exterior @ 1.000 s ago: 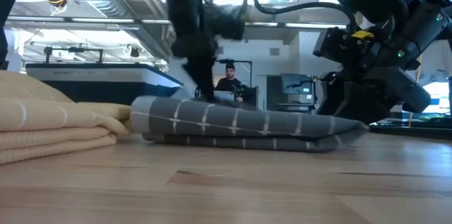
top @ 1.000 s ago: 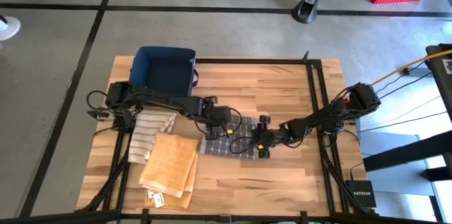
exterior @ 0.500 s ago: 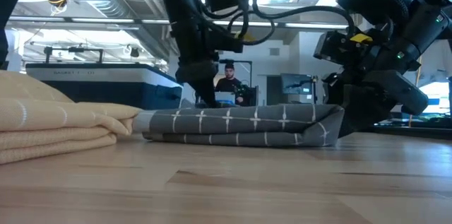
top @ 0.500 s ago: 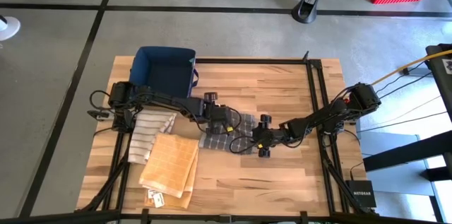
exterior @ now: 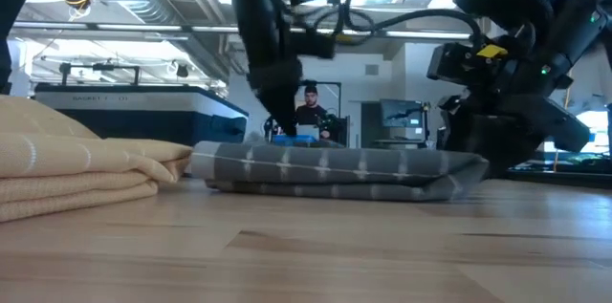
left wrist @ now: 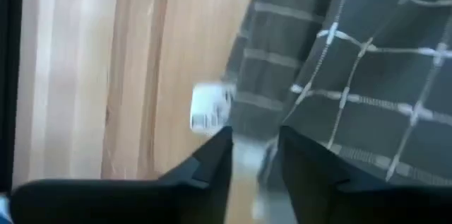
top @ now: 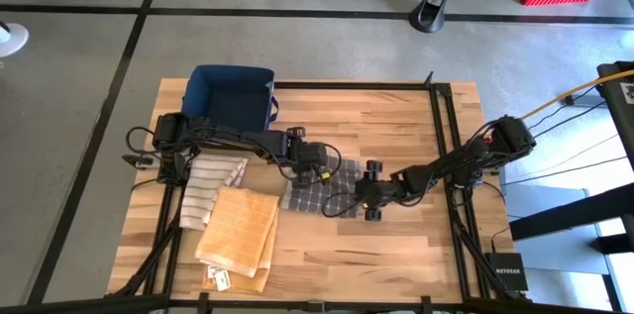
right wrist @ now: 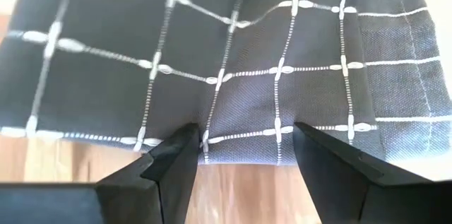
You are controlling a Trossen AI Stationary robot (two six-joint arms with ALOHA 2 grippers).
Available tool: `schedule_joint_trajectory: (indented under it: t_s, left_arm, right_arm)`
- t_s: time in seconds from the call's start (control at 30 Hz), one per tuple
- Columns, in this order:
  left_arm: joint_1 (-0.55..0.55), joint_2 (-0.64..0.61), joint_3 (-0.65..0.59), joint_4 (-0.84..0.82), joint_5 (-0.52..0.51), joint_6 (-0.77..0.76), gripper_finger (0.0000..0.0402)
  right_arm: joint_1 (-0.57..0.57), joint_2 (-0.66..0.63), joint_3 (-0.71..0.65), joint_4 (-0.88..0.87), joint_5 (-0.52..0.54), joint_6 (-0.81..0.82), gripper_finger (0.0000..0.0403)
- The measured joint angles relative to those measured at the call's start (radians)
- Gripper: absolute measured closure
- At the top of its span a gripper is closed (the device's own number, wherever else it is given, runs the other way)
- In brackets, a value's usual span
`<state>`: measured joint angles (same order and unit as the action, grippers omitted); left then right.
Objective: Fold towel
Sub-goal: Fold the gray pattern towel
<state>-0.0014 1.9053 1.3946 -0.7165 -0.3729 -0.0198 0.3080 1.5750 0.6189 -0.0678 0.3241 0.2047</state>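
Towel, grey with a pale grid, lies folded near the middle of the wooden table in the high view. The left gripper sits over the towel's far-left corner, the right gripper at its right edge. Left of the towel lie a striped cloth and an orange cloth, the orange one close to the towel's left edge; a blue bin stands beyond the towel at the table's far-left. Bare wood runs in front of the towel and to its far right.

Low view: the towel is a flat stack, its rounded fold on the right, just short of the right arm. The tan cloth pile sits close by its left end. Open tabletop lies in front. A person shows in the room behind.

Left wrist view: the dark fingers stand slightly apart, gripping nothing, at the towel's edge by a white tag; bare wood lies beside.

Right wrist view: the fingers are spread wide and empty, either side of the towel's hem.
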Motion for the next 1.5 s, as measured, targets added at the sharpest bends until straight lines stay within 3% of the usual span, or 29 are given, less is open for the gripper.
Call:
schedule_joint_trajectory:
  t_s: [0.07, 0.17, 0.23, 0.33, 0.5, 0.77, 1.03, 1.23, 1.37, 1.5]
  left_arm:
    - [-0.016, -0.003, 0.043, -0.104, 0.015, -0.07, 0.0273]
    - [-0.049, -0.004, 0.056, -0.234, 0.141, -0.157, 0.0243]
    - [-0.083, -0.004, 0.027, -0.193, 0.209, -0.18, 0.0233]
    - [-0.131, -0.002, -0.047, -0.001, 0.268, -0.171, 0.023]
    - [-0.16, 0.001, -0.154, 0.227, 0.246, -0.19, 0.0236]
    - [-0.148, -0.008, -0.28, 0.263, 0.277, -0.315, 0.0244]
    - [-0.146, -0.042, -0.243, 0.223, 0.299, -0.314, 0.0245]
    - [-0.146, -0.124, -0.202, 0.273, 0.195, -0.309, 0.0245]
    - [-0.143, -0.096, -0.224, 0.354, 0.135, -0.264, 0.0245]
    - [-0.124, -0.048, -0.261, 0.42, 0.058, -0.231, 0.0245]
  right_arm:
    - [0.0, -0.009, 0.03, -0.091, -0.001, 0.0, 0.0171]
    - [0.0, -0.034, 0.061, -0.165, -0.002, 0.005, 0.0171]
    - [0.0, -0.048, 0.066, -0.113, 0.009, 0.006, 0.0171]
    - [0.0, -0.05, 0.066, -0.019, 0.036, -0.027, 0.0171]
    - [-0.013, -0.002, 0.039, 0.137, 0.076, -0.083, 0.0171]
    - [-0.053, 0.046, -0.029, 0.087, 0.046, -0.024, 0.0171]
    - [-0.054, 0.015, 0.0, 0.023, 0.03, -0.024, 0.0171]
    - [-0.052, -0.108, 0.074, -0.066, -0.021, 0.001, 0.0171]
    - [-0.046, -0.12, 0.029, 0.14, -0.158, 0.036, 0.0171]
    - [-0.02, -0.055, -0.06, 0.364, -0.183, 0.064, 0.0171]
